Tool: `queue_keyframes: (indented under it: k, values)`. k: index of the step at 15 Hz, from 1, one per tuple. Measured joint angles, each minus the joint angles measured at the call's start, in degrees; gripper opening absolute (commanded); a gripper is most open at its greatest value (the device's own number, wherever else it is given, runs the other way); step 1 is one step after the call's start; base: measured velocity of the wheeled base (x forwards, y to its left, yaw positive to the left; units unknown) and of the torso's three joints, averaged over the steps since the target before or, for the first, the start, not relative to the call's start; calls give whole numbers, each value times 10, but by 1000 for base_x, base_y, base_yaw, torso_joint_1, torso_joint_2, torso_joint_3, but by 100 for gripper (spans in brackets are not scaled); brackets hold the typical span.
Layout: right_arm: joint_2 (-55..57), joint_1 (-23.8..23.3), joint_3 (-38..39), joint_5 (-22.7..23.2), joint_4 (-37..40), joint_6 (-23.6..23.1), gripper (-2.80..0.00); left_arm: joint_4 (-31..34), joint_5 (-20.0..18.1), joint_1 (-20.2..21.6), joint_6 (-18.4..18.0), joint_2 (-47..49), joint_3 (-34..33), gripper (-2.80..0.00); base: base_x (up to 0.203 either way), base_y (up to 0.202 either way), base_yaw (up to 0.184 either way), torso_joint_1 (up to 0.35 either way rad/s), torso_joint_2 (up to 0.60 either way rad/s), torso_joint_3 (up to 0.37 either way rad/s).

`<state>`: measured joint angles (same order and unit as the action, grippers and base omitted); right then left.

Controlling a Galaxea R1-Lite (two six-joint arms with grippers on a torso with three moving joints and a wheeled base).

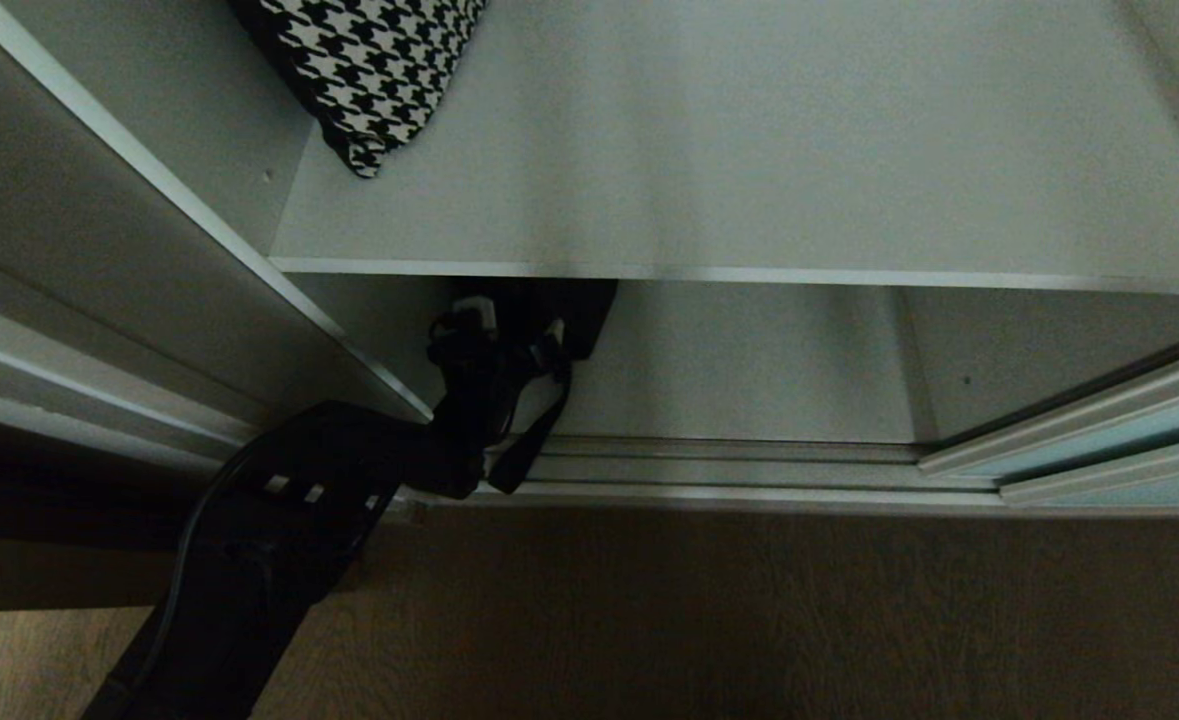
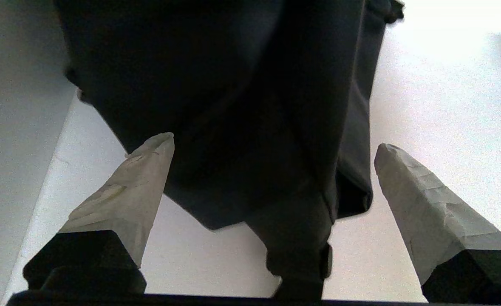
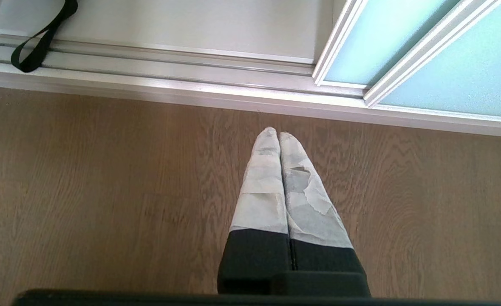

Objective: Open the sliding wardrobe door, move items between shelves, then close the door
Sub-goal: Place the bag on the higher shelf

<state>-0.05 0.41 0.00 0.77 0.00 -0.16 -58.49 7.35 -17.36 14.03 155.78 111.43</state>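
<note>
Black cloth garment (image 2: pixel 233 127) lies on the bottom shelf (image 2: pixel 445 106), directly ahead between the left gripper (image 2: pixel 271 144)'s wide-open, empty jaws, lined up for gripping. Right gripper (image 3: pixel 279 135) hangs closed over the floor (image 3: pixel 106 191); sliding door (image 3: pixel 467 63) open.

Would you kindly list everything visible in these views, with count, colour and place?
black garment: one, black, on the lower shelf at its left end, strap trailing over the door track
houndstooth cloth: one, black and white, upper shelf, left
shelves: two, pale grey-white, one above the other
sliding door: frosted blue-green, silver frame, slid to the right
floor: brown wood grain, before the wardrobe
left end effector: open, either side of the garment
right end effector: shut, over the floor
</note>
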Motion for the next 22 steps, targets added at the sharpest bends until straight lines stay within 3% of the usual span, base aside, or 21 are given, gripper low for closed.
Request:
queue_keyframes:
  k: [4,5,6,22]
  values:
    - [0,0,0,0,0,0,-280,-4,-2,1,-12,1,0,0,0,0,0,0,0,0]
    - [0,0,0,0,0,0,-280,-4,-4,1,-11,1,1,-26,0,0,0,0,0,0]
    - [0,0,0,0,0,0,-280,-4,-4,2,-11,2,1,-280,0,0,0,0,0,0]
    - [0,0,0,0,0,0,-280,-59,-52,9,-8,27,3,-280,0,0,0,0,0,0]
